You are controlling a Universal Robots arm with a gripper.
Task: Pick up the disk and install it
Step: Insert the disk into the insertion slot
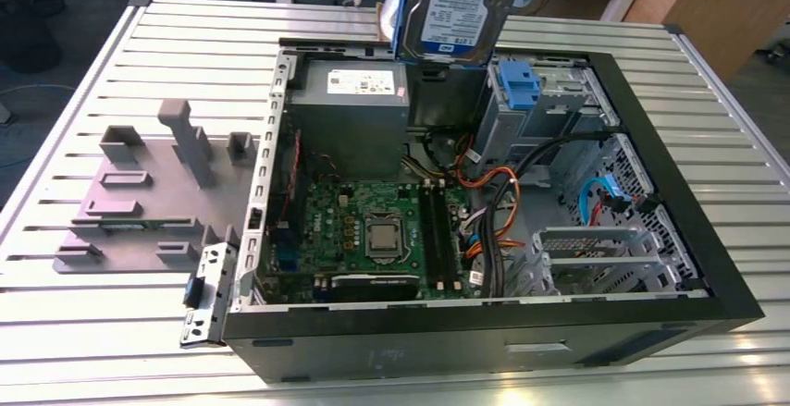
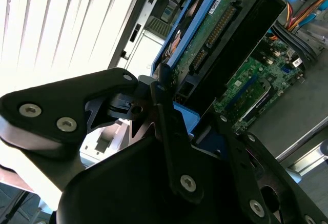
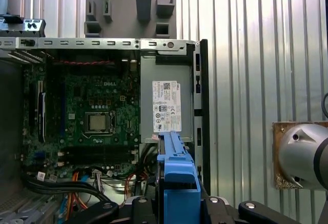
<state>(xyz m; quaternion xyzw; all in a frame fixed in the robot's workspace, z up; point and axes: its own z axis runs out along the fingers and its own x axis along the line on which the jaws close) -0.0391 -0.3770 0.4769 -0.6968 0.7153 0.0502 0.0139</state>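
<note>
An open computer case (image 1: 494, 341) lies on its side on a ribbed metal desk (image 1: 74, 350). Inside the case, a green circuit board (image 1: 370, 230) covers the floor, and a grey metal box (image 1: 351, 110) sits at the case's far end. A grey plastic stand (image 1: 136, 203) rests just beside the case, on the exterior view's left. Above the case's far wall, the end effector (image 2: 187, 106) is clenched on the disk (image 1: 457, 4), holding it in the air by its blue rails.
</note>
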